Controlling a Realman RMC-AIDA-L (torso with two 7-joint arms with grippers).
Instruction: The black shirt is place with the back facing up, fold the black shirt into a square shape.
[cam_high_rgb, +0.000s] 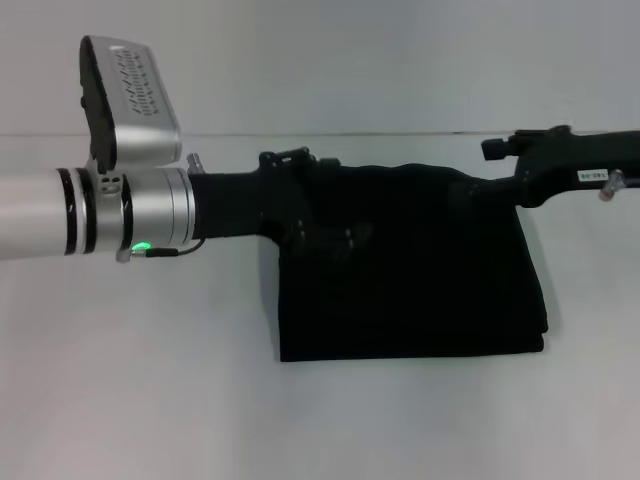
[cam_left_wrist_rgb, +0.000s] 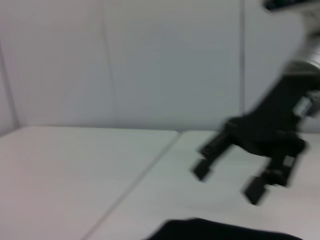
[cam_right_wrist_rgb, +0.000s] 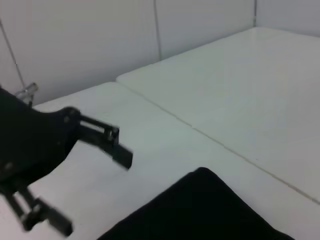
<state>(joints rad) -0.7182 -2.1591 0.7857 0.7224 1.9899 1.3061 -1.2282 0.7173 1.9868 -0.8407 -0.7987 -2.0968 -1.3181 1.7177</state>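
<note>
Shirt: black soft-fabric T-shirt (cam_high_rgb: 410, 270) folded into rectangle, table centre. Left gripper (cam_right_wrist_rgb: 75, 175) above shirt's far-left corner, right gripper (cam_left_wrist_rgb: 230, 175) far-right; fingers spread empty in wrist views, hidden in head view.

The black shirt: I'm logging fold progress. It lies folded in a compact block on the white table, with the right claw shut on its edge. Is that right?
Not quite: the right claw is open, gripping nothing, as the left wrist view shows. The black shirt does lie folded in a compact block on the white table. The left claw is open too.
</note>
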